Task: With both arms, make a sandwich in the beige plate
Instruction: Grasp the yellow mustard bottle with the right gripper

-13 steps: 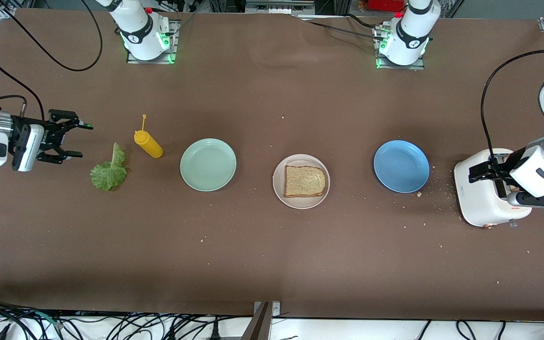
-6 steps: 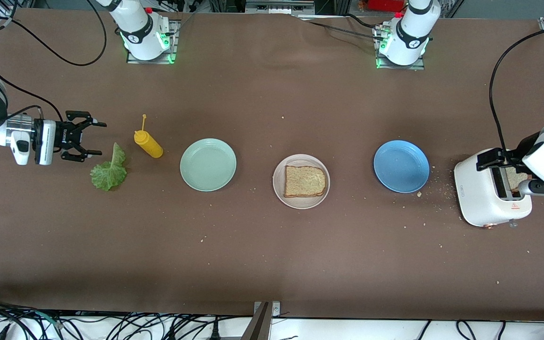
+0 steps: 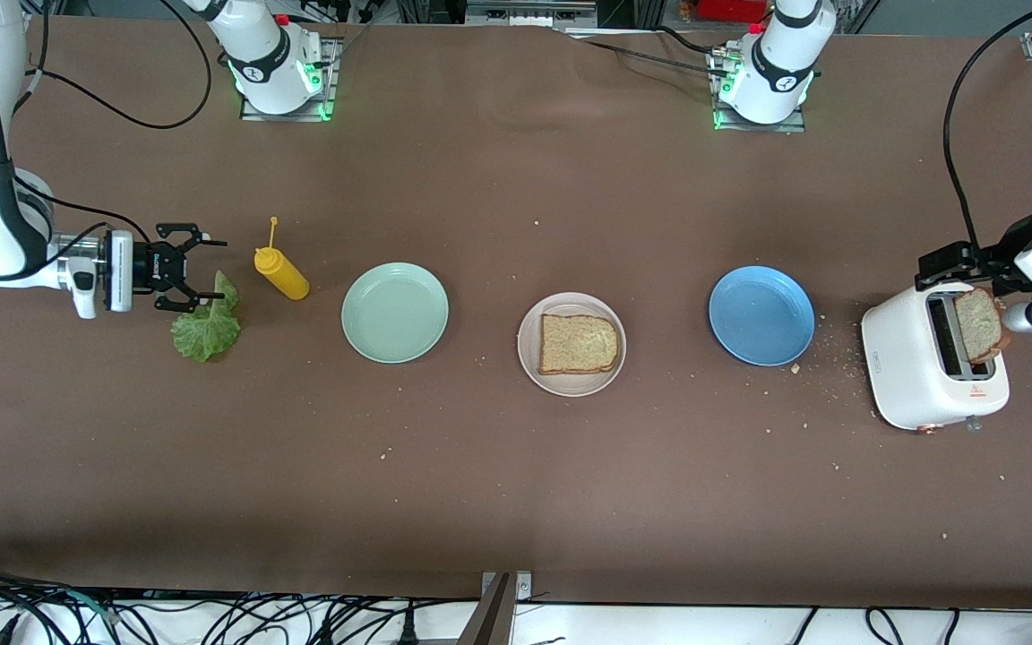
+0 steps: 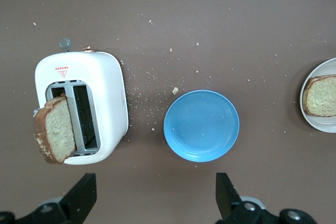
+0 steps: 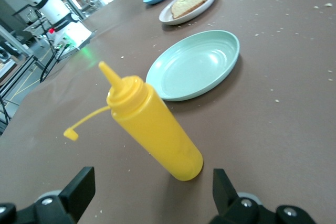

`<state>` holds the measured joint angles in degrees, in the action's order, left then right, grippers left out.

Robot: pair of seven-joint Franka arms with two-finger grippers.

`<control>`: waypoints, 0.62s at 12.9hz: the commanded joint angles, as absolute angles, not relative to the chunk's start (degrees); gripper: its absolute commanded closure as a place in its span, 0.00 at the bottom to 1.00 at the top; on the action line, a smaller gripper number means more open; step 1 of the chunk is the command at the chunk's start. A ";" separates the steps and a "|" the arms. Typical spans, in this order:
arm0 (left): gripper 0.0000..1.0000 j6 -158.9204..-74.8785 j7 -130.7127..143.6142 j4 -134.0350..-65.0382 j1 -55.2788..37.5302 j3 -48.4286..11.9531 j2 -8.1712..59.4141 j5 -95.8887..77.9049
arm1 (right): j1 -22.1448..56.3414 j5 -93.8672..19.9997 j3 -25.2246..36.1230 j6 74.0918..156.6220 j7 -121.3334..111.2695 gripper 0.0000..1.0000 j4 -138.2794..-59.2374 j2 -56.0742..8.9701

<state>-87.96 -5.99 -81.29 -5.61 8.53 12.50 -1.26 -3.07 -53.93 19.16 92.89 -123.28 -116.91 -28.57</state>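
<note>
Brown speckled toast slice (image 3: 578, 344) flat on beige plate (image 3: 529, 358), left pincer (image 4: 156, 199) wide, right pincer (image 3: 195, 266) wide

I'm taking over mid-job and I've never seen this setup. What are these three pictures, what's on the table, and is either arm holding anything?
Two white robot arms work at a brown table. The wide picture looks down from across the table; the other two come from cameras on each arm's wrist.

In a row on the table lie a lettuce leaf, a yellow squeeze bottle, a mint-green plate, the beige plate with one toast slice on it, a blue plate and a white toaster.

The right gripper hangs open just above the lettuce, holding nothing. The left gripper is open over the toaster; a second slice of toast sticks up from a slot. I cannot see it gripped.
</note>
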 commanded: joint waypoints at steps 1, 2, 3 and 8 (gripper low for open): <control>0.00 -86.22 -5.27 -82.18 -5.71 8.00 9.94 0.70 | -3.69 -57.38 19.16 89.14 -133.29 0.01 -116.54 -31.36; 0.00 -85.52 -5.27 -82.35 -5.71 8.09 9.15 0.70 | -3.69 -58.52 19.16 87.90 -137.16 0.01 -116.54 -32.77; 0.00 -85.08 -5.27 -82.35 -5.71 8.09 8.97 0.70 | -3.69 -59.41 19.16 87.11 -140.07 0.01 -116.37 -33.83; 0.00 -85.17 -5.27 -82.27 -5.63 8.26 9.14 0.79 | -3.60 -61.43 18.55 86.13 -143.70 0.01 -116.10 -36.29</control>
